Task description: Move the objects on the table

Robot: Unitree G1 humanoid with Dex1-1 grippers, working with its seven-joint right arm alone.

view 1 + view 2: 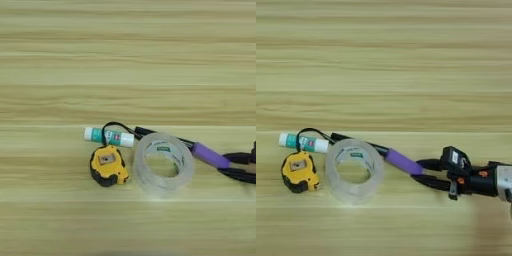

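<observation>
Clear tape roll point(354, 170), wide, standing on its flat side on the tabletop point(384, 60): light, stiff, probably slick; best taken across its wall. Left of it, yellow-black tape measure point(300, 172), likely heaviest; behind that, white-green glue stick point(303, 142). Black pen point(363, 143) runs behind the roll to a purple cylinder point(402, 162) at its right. Pincer point(420, 172) closed around the cylinder's end.

Tape measure point(107, 165) left of tape roll point(163, 162), glue stick point(109, 136) behind
</observation>
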